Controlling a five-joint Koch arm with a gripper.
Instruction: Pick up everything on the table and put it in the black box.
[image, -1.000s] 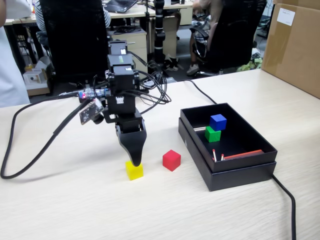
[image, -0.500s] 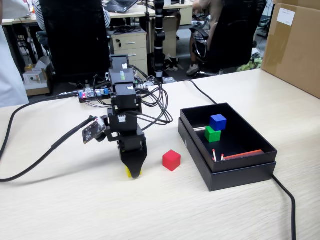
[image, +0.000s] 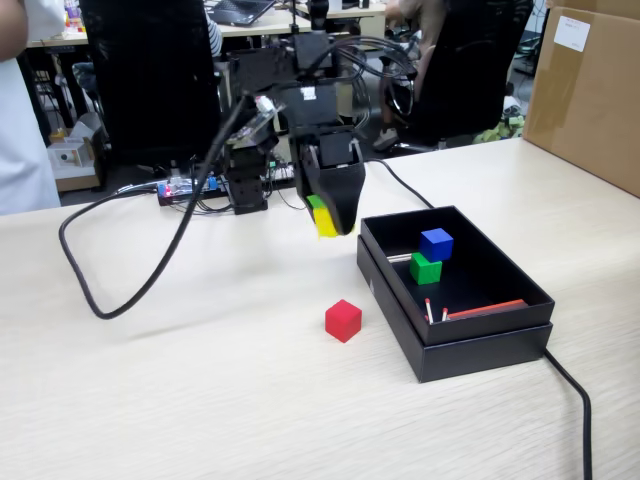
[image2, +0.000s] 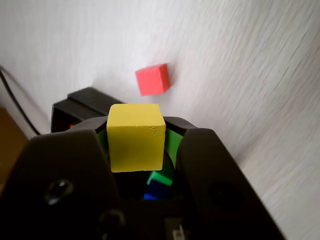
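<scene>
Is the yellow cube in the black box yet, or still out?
Out. The yellow cube is clamped in the end effector, held in the air beside the black box's far-left corner; only the green and blue cubes lie inside.

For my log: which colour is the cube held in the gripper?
Yellow cube; clearest in the wrist view.

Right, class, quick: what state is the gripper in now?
Gripper: closed on the yellow cube, held up off the table.
</scene>
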